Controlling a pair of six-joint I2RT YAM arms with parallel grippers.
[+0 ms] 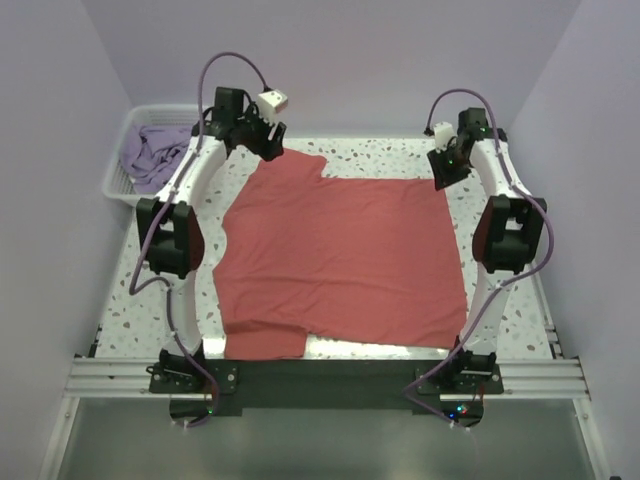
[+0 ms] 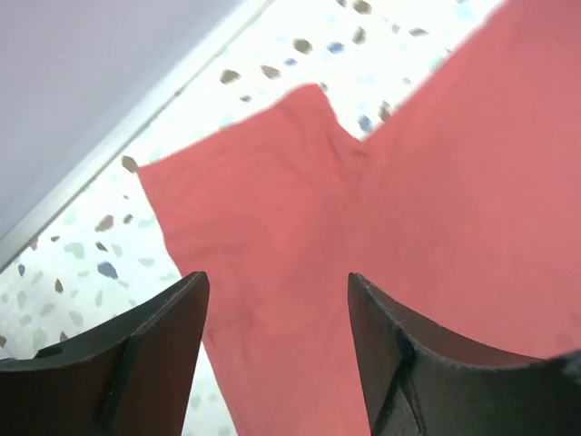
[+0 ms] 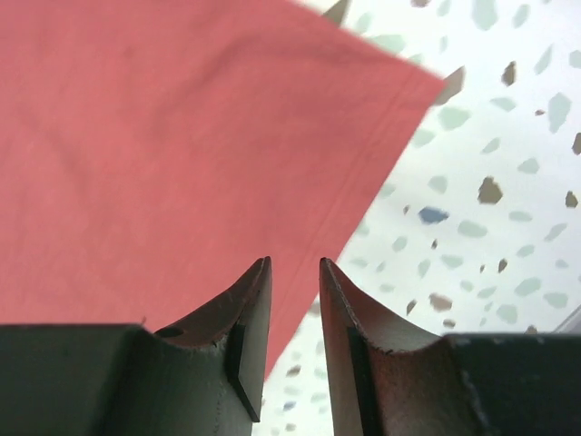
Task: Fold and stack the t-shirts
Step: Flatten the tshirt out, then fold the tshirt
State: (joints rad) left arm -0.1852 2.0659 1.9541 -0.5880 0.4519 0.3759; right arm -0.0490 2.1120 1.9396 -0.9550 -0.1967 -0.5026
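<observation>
The coral-red t-shirt [image 1: 340, 260] lies spread flat on the speckled table [image 1: 150, 310]. The pale lavender t-shirt [image 1: 155, 155] is bunched in the white basket at the far left. My left gripper [image 1: 272, 150] is open and empty above the red shirt's far left sleeve [image 2: 263, 182]; in the left wrist view the gripper [image 2: 277, 282] has its jaws wide apart. My right gripper [image 1: 442, 172] hovers over the shirt's far right corner [image 3: 399, 100]; in the right wrist view the gripper [image 3: 293, 263] has its jaws a narrow gap apart, with nothing between them.
The white lattice basket [image 1: 118, 175] stands at the table's far left corner. Lilac walls close in the back and both sides. A metal rail [image 1: 320, 378] with both arm bases runs along the near edge.
</observation>
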